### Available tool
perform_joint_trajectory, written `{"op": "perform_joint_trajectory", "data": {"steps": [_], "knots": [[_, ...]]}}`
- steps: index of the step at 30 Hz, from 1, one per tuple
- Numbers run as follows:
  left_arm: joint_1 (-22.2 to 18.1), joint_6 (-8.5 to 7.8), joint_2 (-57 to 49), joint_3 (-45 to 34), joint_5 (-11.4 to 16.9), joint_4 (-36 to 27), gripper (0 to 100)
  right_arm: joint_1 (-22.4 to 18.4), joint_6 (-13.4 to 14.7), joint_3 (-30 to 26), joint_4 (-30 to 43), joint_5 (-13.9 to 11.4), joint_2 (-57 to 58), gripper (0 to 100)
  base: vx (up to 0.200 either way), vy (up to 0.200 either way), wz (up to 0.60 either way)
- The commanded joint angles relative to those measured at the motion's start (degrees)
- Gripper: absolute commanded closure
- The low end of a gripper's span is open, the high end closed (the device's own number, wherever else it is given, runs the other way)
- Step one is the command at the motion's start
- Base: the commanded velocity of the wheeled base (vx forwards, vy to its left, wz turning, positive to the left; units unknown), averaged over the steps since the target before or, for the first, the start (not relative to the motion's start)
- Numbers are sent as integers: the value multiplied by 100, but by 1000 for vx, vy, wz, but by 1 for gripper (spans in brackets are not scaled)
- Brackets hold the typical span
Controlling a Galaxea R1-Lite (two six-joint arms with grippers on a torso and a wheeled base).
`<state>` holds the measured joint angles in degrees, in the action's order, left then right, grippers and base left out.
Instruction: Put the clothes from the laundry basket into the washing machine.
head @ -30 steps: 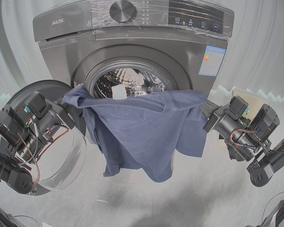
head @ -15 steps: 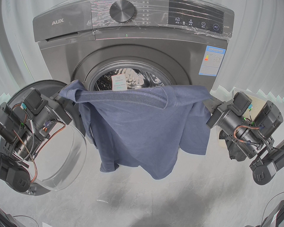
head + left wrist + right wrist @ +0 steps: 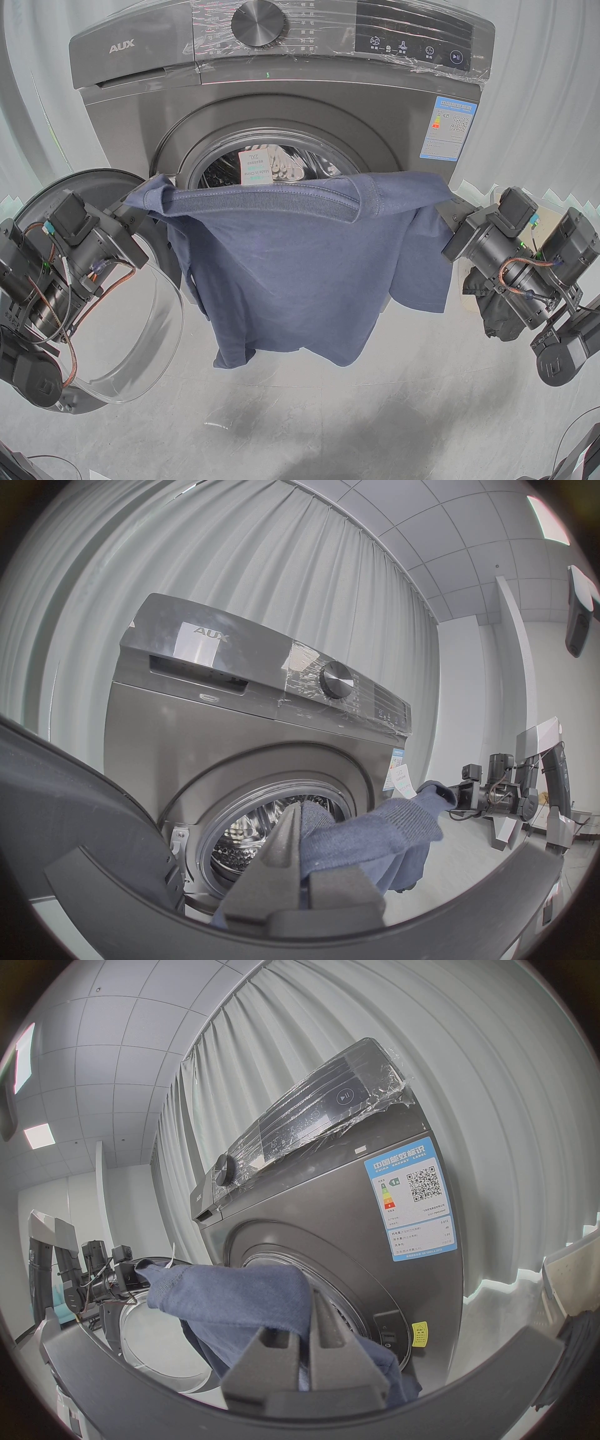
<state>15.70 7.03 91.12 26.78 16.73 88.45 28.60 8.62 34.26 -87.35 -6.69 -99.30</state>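
Note:
A navy blue T-shirt [image 3: 294,262] hangs spread out in front of the grey washing machine [image 3: 281,106], its collar edge level with the open drum [image 3: 275,165]. My left gripper [image 3: 142,199] is shut on one shoulder of the shirt and my right gripper [image 3: 445,203] is shut on the other. The left wrist view shows the left gripper [image 3: 301,849] pinching the blue shirt [image 3: 369,839]. In the right wrist view the right gripper [image 3: 306,1329] is clamped on the shirt [image 3: 237,1297]. A white laundry basket [image 3: 542,215] stands at the right, partly hidden by my right arm.
The machine's round door [image 3: 125,325] stands swung open at the left, under my left arm. A dark cloth [image 3: 500,315] hangs at the basket's side below my right arm. Grey floor [image 3: 312,419] lies bare in front of the machine. Curtains hang behind.
Both grippers have risen and drawn slightly apart, lifting the shirt and pulling its collar edge taut. The white label now stands higher before the drum, and the hem hangs higher off the floor.

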Motion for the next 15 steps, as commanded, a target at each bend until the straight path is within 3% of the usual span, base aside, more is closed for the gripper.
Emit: {"op": "perform_joint_trajectory", "data": {"steps": [1, 15], "knots": [[-41, -9, -7, -68, 6, 5, 100, -12, -1, 20, -2, 1, -1, 100, 0, 0, 0], [-41, 0, -218, -226, 173, -267, 100, -39, -9, 20, -2, 1, -36, 100, 0, 0, 0]]}}
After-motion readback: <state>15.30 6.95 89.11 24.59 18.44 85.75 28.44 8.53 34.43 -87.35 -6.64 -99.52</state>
